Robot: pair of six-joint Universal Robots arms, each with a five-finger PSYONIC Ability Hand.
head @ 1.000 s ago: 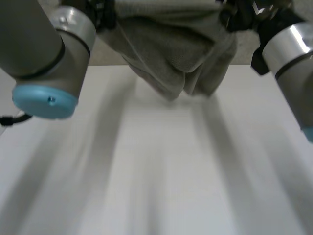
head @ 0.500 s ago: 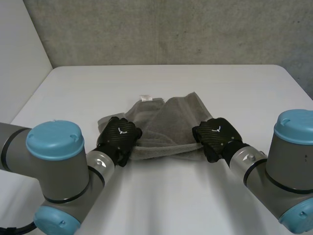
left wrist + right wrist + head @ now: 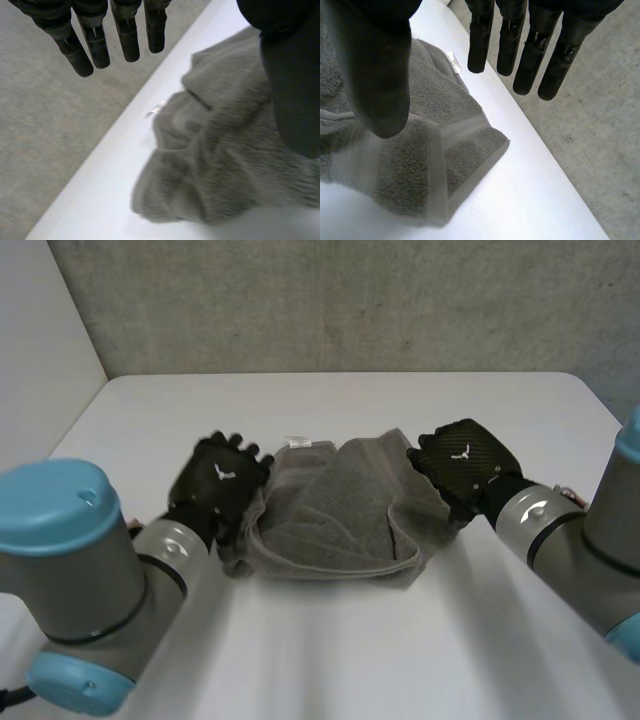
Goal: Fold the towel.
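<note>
A grey towel (image 3: pixel 335 515) lies bunched in loose folds in the middle of the white table (image 3: pixel 330 640), a small white label (image 3: pixel 297 442) at its far edge. My left hand (image 3: pixel 218 483) hovers open just off the towel's left end, fingers (image 3: pixel 95 45) straight, thumb above the cloth (image 3: pixel 225 160). At the towel's right end my right hand (image 3: pixel 462 465) is open too; its fingers (image 3: pixel 520 45) are straight and apart from the thumb, with the towel's hemmed corner (image 3: pixel 465 150) lying free beneath.
The table's far edge (image 3: pixel 340 375) meets a grey concrete wall (image 3: pixel 340 300). Bare table surface lies in front of the towel, between my two arms. The grey wall shows past the table's edge in both wrist views.
The towel, held up by both hands a second ago, came down onto the table. Both hands have since opened, let it go and moved apart to its ends.
</note>
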